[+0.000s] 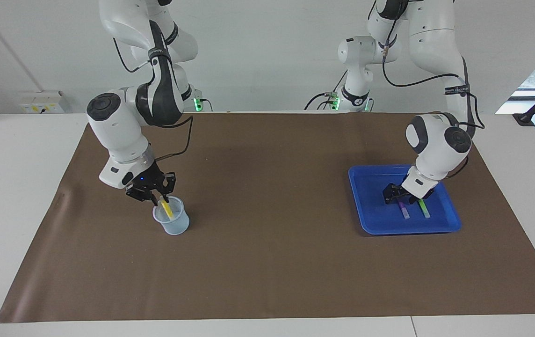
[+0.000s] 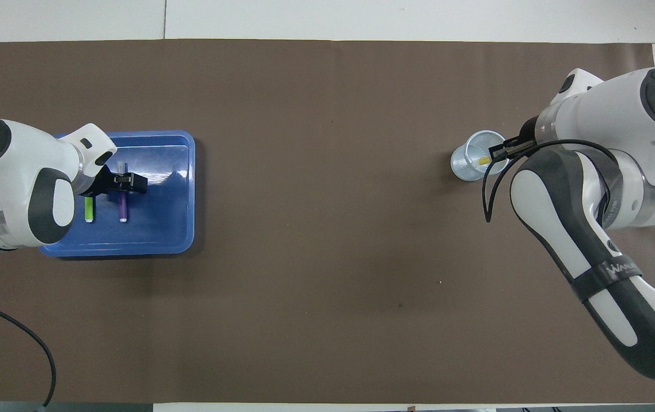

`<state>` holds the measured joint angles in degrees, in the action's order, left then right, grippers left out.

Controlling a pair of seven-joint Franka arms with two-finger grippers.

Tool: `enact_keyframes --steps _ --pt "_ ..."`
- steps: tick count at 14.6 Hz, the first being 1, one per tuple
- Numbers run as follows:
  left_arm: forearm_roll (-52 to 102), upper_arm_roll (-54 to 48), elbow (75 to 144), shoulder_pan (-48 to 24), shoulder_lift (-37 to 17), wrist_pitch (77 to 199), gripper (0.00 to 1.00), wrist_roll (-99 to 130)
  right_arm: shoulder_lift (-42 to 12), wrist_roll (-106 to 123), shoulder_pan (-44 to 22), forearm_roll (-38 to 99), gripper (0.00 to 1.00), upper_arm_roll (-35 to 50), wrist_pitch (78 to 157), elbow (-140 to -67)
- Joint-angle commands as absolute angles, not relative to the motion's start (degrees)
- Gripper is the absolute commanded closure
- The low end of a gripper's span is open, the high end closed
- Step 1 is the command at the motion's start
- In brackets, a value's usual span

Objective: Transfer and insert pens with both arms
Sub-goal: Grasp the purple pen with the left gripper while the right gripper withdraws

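Brown-papered counter [image 1: 267, 262]: right gripper [image 1: 161, 199] fingers loosening, dropping yellow pen [image 1: 167, 208] into cup [image 1: 171, 220]; left gripper [image 1: 401, 199], fingers wide, straddles purple pen [image 1: 404, 211] for pickup.

Three pens, one cup, one tray, two working arms.

Three pens: yellow pen [image 1: 167, 208] in the single translucent cup [image 1: 172, 224]; purple pen [image 1: 404, 211] and green pen [image 1: 423, 208] in the single blue tray [image 1: 365, 196]. One brown mat [image 1: 267, 271]. Two large arms, each with one gripper: left gripper [image 1: 396, 195], right gripper [image 1: 154, 191].
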<state>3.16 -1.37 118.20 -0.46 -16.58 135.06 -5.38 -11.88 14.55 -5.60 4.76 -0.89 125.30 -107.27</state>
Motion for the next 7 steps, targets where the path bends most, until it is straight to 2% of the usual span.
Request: enact_keyframes --steps 1,2,3,7 --pt "1.76 -1.93 120.67 0.35 -15.56 139.22 0.41 -5.54 -11.16 15.47 -5.19 3.43 0.32 -0.7 126.39 -107.76" --pt "1.76 -1.93 120.41 0.35 -15.56 139.22 0.8 -4.93 -11.42 15.47 -5.27 3.43 0.26 -0.62 125.52 -106.45" --pt "1.84 -1.93 120.24 0.44 -15.64 139.22 1.0 -4.4 -11.86 15.73 -5.27 3.69 0.24 -0.53 124.46 -104.61" --pt "1.85 -1.93 120.15 0.18 -15.21 137.12 1.0 -3.17 -12.3 14.86 -5.27 8.94 0.22 2.9 118.84 -97.31"
